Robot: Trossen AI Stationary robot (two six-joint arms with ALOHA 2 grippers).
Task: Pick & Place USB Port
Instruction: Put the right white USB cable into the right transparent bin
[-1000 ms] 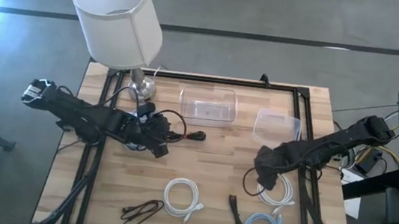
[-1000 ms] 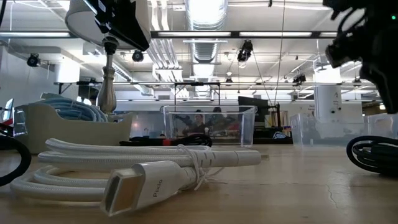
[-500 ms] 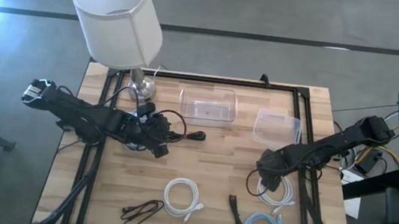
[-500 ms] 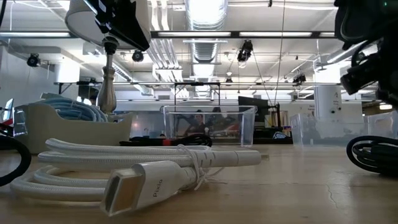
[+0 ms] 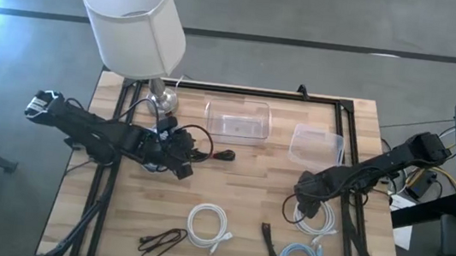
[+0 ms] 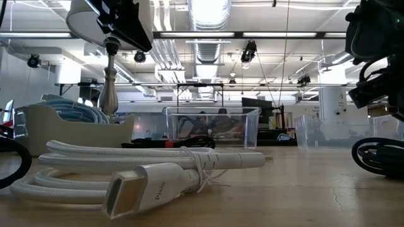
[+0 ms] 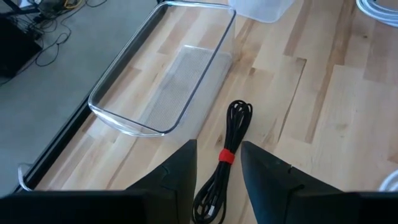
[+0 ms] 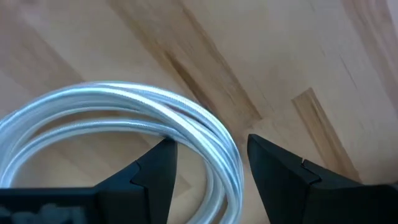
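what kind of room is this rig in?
Probably an open-plan lab or workshop: exposed ceiling ducting and hanging lights above, bare grey concrete floor around the wooden butcher-block table, loose cables on the floor.

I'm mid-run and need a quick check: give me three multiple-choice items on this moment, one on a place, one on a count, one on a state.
1. Where is the right gripper?
A. Over the coiled white cable near the table's right edge
B. Inside the clear plastic bin
C. Beside the white-shaded lamp

2. How many clear plastic containers stand on the wooden table?
A. One
B. Two
C. Four

3. What state are the left gripper's jaws in?
A. Shut on the black cable bundle with a red tie
B. Open, with that bundle lying on the table beyond them
C. Shut on nothing

Answers: 1 A, the right wrist view shows the white coil right under its jaws. 2 B, the high view shows the bin and a smaller clear tub. 3 B, a gap separates the jaws well above the bundle.
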